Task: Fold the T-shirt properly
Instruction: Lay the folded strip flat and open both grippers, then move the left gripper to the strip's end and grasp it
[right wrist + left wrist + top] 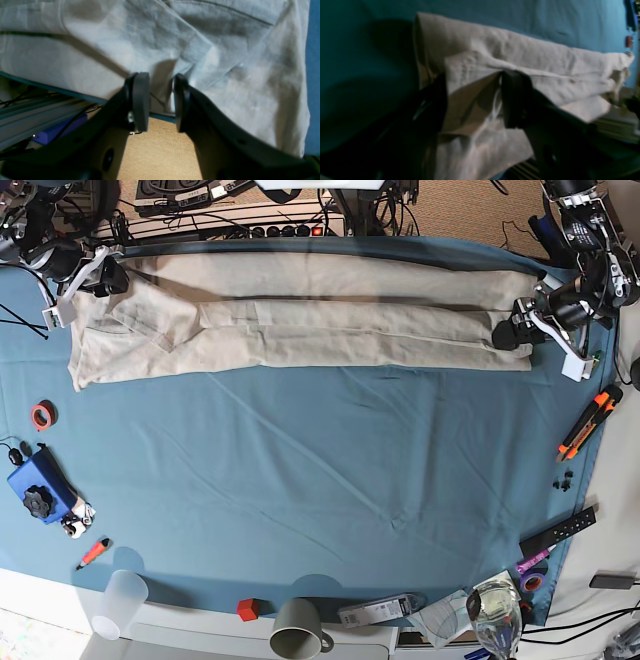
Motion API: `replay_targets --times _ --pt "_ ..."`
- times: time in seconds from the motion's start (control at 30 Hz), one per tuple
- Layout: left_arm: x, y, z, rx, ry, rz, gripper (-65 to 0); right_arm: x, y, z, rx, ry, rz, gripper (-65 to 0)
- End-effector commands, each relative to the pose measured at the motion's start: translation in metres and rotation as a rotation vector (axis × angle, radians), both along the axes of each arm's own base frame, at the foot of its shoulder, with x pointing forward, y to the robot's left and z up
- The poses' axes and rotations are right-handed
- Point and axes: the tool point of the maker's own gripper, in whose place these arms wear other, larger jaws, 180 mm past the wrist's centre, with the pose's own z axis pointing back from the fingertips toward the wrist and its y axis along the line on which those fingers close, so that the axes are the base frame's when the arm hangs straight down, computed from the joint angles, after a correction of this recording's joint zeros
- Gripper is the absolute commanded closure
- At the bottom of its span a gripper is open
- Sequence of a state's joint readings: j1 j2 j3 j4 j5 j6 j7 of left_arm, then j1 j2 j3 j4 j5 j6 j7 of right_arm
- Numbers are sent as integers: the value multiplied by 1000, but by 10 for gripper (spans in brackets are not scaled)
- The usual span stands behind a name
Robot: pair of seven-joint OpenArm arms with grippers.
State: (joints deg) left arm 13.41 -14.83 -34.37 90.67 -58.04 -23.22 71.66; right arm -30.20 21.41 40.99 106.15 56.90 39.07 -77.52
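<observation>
1. The surface (330, 480) is covered by a teal-blue cloth that spreads almost across the whole base view.
2. The T-shirt (300, 320) is beige and lies at the far edge of the surface as a long band stretched from one side to the other. It is folded lengthwise, with one flap laid over the middle and wrinkles along the layers. One end fans out wider, with a sleeve seam showing.
3. The left gripper (472, 100) is at the band's end on the right of the base view. Its jaws are about half open and closing, with a lifted fold of the fabric between them; the picture is too blurred to say whether they press it.
4. The right gripper (161, 100) is at the other end, held high and pointing almost straight down at the shirt's edge. Its jaws are part-way apart with a pinch of hem between them; I cannot tell whether the pads clamp the cloth.
5. Small things lie along the near edge: a grey mug (298, 627), a clear cup (118, 600) and a small red block.
</observation>
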Motion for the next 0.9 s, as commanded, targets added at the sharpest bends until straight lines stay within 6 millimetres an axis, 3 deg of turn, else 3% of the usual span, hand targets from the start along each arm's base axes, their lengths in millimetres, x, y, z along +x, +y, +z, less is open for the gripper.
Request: replay_targets --times 0.0,0.2,0.4,0.57,0.73,0.87 --pt "-39 -11 -26 19 188 -92 -288 7 -4 11 -18 -42 12 -174" --pt "-37 -13 -22 4 171 -92 -4 9 -4 12 -16 -50 11 -174" --pt "-29 -3 -14 105 140 -95 0 11 -4 13 -14 -65 8 -174" --pt "-7 2 20 205 5 -106 0 14 -5 15 -19 -83 3 -174" --pt "12 -11 68 281 -199 -144 0 20 -9 16 -41 -97 -1 -174" --pt "9 -37 94 240 -315 -183 0 30 -9 21 -44 -127 -2 -174"
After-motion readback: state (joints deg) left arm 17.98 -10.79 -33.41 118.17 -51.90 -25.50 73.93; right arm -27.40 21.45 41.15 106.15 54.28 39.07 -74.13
